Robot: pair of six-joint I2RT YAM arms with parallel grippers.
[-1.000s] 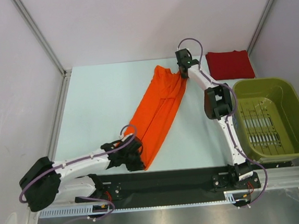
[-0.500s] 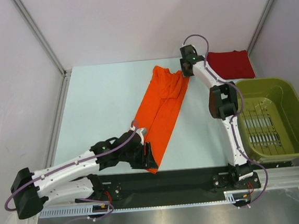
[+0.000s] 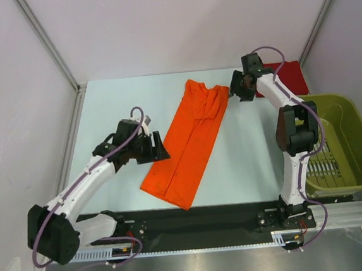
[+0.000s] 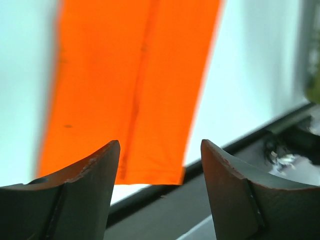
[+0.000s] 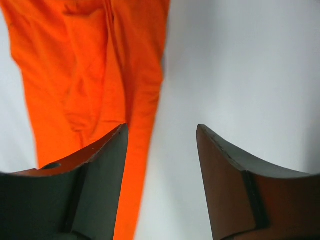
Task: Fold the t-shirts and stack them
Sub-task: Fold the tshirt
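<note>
The bright orange t-shirt [image 3: 188, 141] lies flat as a long narrow strip, slanting from the back centre to the table's near edge. My left gripper [image 3: 161, 152] hovers open just left of its lower half. In the left wrist view the strip [image 4: 135, 85] and its hem lie beyond the open, empty gripper [image 4: 160, 150]. My right gripper [image 3: 234, 88] stands open just right of the strip's far end. In the right wrist view the orange cloth [image 5: 90, 65] lies left of that empty gripper [image 5: 161, 132]. The dark red t-shirt [image 3: 291, 76] lies folded at the back right, partly behind the right arm.
An olive-green plastic basket [image 3: 331, 106] stands at the right edge, close to the right arm. A black strip [image 3: 225, 211] runs along the table's near edge just past the orange hem. White walls with metal posts enclose the back and sides.
Both grippers have opened and let go of the orange t-shirt. The left arm has swung from the near hem up to the strip's left side. The right gripper has risen.
</note>
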